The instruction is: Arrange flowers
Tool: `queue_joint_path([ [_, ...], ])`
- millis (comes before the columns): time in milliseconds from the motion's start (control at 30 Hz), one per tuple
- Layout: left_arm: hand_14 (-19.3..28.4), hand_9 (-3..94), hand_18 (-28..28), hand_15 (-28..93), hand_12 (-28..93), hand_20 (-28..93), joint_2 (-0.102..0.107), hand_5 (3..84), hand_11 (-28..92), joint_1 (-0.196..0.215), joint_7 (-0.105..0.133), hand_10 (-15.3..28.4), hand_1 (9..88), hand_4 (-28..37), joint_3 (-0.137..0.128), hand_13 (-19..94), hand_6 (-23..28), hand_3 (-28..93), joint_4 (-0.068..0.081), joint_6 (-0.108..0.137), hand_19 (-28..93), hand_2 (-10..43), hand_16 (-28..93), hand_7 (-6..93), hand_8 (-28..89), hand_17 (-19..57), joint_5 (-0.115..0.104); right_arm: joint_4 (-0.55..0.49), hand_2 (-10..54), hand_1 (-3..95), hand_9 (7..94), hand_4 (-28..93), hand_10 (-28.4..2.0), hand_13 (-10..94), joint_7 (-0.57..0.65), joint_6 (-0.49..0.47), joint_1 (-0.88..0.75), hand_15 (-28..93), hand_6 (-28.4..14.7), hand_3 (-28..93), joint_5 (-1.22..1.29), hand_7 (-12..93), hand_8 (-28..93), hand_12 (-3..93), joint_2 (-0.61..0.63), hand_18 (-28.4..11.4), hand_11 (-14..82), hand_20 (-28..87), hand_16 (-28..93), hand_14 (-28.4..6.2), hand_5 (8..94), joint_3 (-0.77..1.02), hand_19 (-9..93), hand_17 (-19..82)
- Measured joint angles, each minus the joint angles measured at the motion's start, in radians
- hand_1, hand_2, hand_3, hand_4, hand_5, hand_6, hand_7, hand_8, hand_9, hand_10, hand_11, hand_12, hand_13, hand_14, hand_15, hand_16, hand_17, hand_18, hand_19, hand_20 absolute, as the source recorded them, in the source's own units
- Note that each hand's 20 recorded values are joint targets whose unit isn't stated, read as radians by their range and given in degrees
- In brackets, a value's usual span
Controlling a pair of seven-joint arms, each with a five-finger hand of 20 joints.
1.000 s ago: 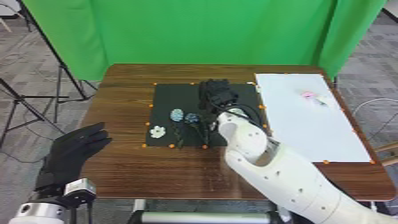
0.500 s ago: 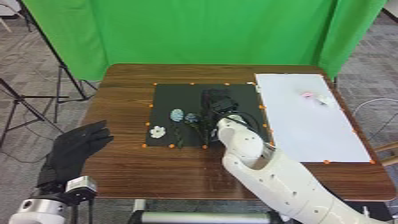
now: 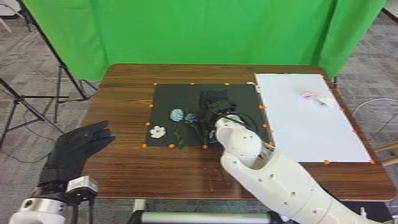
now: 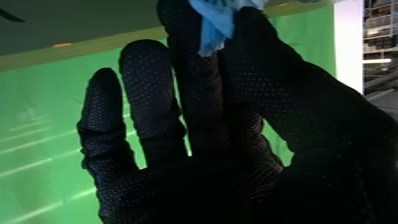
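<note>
Lowered since earlier, the right hand [image 3: 216, 101] pinches what looks like a blue flower [image 4: 215, 24] between thumb and fingertip.

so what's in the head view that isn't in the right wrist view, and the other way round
Head view: the left hand with relaxed fingers, a white flower on the dark mat, and a pink flower on the white sheet.
Right wrist view: light blue petals pinched at the thumb, and shelving in the background.
Both: the right hand and green curtain.
</note>
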Motion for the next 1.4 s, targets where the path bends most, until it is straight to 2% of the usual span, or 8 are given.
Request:
queue_joint_path([
  [100,28.4,39.1,21.2,60,9,12,0.003,46.5,37,0.0,0.001,22.2,27.9,-12.4,0.001,29,14.0,83,0.0,0.0,57,5.8,-13,14.9,-9,-9.7,0.0,0.0,-9.5,40.2,69.6,-28,-13.7,52,0.0,-0.002,0.0,74,-2.7,87,0.0,24,-7,24.3,0.0,-27.0,32.0,41,27,-12.6,66.9,0.001,76,14],
  [200,28.4,39.1,21.2,60,9,12,0.003,46.4,37,0.0,0.002,22.2,27.8,-12.4,0.004,29,14.0,83,0.0,0.0,57,5.6,-13,14.9,-9,-9.7,-0.001,-0.001,-9.5,38.2,66.0,-28,-15.5,51,0.0,-0.007,0.0,75,-3.0,89,0.0,24,-14,19.9,-0.001,-27.5,36.0,41,23,-14.1,65.4,0.001,75,12],
  [500,28.4,39.0,21.2,60,9,12,0.003,46.4,37,0.001,0.004,22.2,27.8,-12.5,0.005,29,14.0,83,0.0,0.001,56,5.6,-13,14.9,-9,-9.7,-0.001,-0.017,-9.5,34.6,63.1,-28,-16.7,49,0.001,-0.026,0.001,77,-4.1,89,0.005,22,-14,19.2,0.0,-28.2,36.3,42,21,-16.2,63.8,0.005,75,11],
  [600,28.4,39.0,21.2,60,9,12,0.002,46.4,37,0.001,0.004,22.2,27.9,-12.7,0.005,29,14.0,83,0.0,0.001,56,5.7,-13,14.9,-9,-9.7,-0.001,-0.025,-6.7,30.7,62.4,-27,-17.2,48,0.001,-0.03,0.001,77,-4.6,88,0.009,22,-14,19.3,0.001,-28.3,36.5,43,21,-17.1,63.4,0.005,74,11],
  [933,28.4,39.0,21.2,60,9,12,0.002,46.4,37,0.005,0.008,22.1,27.8,-12.7,0.008,29,14.0,83,-0.001,0.005,56,5.8,-13,14.9,-9,-9.8,-0.002,-0.038,-4.4,27.6,60.0,-26,-19.6,46,-0.005,-0.031,0.012,78,-5.6,88,0.012,20,-13,19.4,0.002,-28.4,36.0,44,19,-19.4,61.8,0.0,73,10],
  [1100,28.4,39.0,21.2,60,9,12,0.002,46.4,37,0.026,0.031,22.2,27.8,-12.5,0.012,28,14.1,83,-0.006,0.02,56,5.8,-13,14.8,-9,-9.7,-0.007,-0.07,-3.4,26.5,55.2,-26,-21.3,43,-0.008,-0.031,0.036,78,-6.7,88,0.023,19,-13,18.2,0.034,-28.4,31.5,44,18,-20.8,57.7,-0.022,73,11],
  [1233,28.4,39.0,21.2,60,9,12,0.003,46.4,37,0.054,0.053,22.2,27.7,-12.6,0.012,28,14.1,83,-0.013,0.038,56,5.8,-13,14.7,-9,-9.8,-0.016,-0.161,-2.6,25.8,53.6,-26,-21.7,43,-0.024,-0.051,0.06,78,-7.0,88,0.097,18,-12,17.6,0.113,-28.2,28.5,44,17,-20.8,55.9,-0.013,74,12],
  [1400,28.4,39.0,21.2,60,9,12,0.021,46.4,37,0.096,0.116,22.2,27.4,-12.8,0.012,28,14.1,83,-0.022,0.073,56,5.8,-13,14.7,-9,-9.8,-0.041,-0.243,-1.8,24.0,47.2,-26,-22.2,38,-0.076,-0.081,0.056,76,-7.2,88,0.173,18,-12,17.2,0.238,-26.1,22.9,43,15,-21.1,51.3,0.113,75,14],
])
